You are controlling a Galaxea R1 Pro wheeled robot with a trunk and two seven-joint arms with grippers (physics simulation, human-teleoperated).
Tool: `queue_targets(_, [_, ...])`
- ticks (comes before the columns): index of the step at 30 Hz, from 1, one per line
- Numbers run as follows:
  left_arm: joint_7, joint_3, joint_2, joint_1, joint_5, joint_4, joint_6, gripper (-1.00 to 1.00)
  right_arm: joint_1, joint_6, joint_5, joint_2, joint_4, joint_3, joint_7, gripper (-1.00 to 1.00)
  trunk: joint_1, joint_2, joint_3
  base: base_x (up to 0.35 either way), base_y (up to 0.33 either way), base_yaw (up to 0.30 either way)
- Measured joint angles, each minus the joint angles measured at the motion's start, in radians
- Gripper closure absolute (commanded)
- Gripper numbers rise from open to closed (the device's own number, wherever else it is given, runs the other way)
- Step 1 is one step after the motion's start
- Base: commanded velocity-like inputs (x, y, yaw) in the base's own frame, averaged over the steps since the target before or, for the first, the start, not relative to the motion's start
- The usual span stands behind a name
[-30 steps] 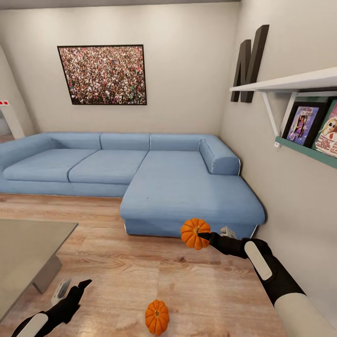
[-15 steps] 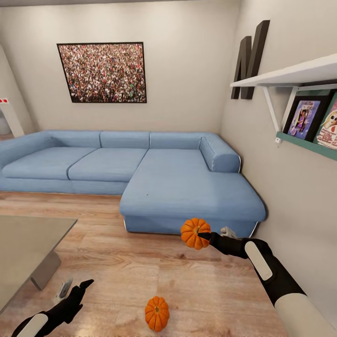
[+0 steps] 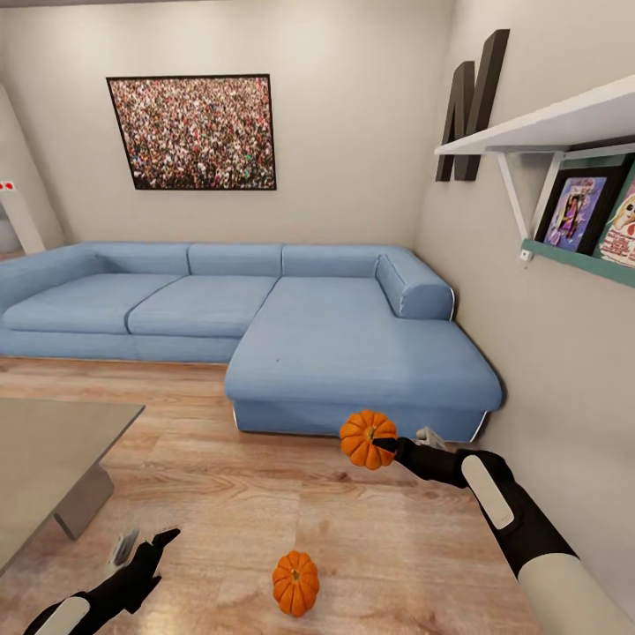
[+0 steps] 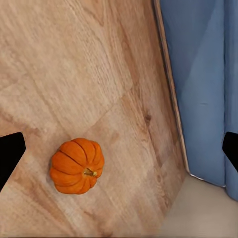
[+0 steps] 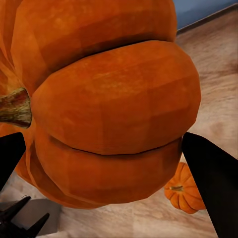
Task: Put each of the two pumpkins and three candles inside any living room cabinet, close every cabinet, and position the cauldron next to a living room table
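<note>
Pale plaster walls enclose a soft blue fabric corner sofa (image 3: 291,335) on wood-plank flooring (image 3: 220,503), with a glossy grey slab-topped table (image 3: 48,459) nearby. Clamped in the right gripper (image 3: 385,447) above the floor is one ribbed orange pumpkin (image 3: 366,438); another ribbed orange pumpkin (image 3: 295,582) sits on the planks. Beside it, the left gripper (image 3: 145,547) hangs empty, fingers spread wide.
</note>
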Motion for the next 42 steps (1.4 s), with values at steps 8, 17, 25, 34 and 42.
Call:
queue_targets(8, [-0.002, -0.005, -0.003, 0.000, -0.001, 0.015, -0.010, -1.00, 0.000, 0.007, -0.002, 0.001, -0.013, 0.004, 0.015, 1.00, 0.031, -0.056, -0.025, 0.000, 0.000, 0.000])
queue_targets(17, [-0.003, -0.007, -0.005, 0.000, -0.001, 0.017, -0.016, -1.00, 0.001, 0.174, -0.038, 0.001, -0.089, 0.004, 0.027, 1.00, 0.065, -0.119, -0.053, 0.000, 0.000, 0.000])
queue_targets(25, [-0.003, -0.007, -0.006, 0.000, -0.001, 0.017, -0.023, -1.00, 0.002, 0.245, -0.059, 0.001, -0.134, 0.005, 0.019, 1.00, 0.096, -0.175, -0.078, 0.000, 0.000, 0.000])
queue_targets(34, [-0.003, -0.008, -0.006, 0.000, -0.002, 0.017, -0.024, -1.00, 0.002, 0.250, -0.062, 0.001, -0.132, -0.001, 0.016, 1.00, 0.130, -0.238, -0.107, 0.000, 0.000, 0.000])
queue_targets(42, [-0.003, -0.008, -0.008, -0.002, -0.003, 0.017, -0.040, -1.00, 0.002, 0.250, -0.060, 0.000, -0.131, -0.003, 0.016, 1.00, 0.134, -0.240, -0.137, 0.000, 0.000, 0.000])
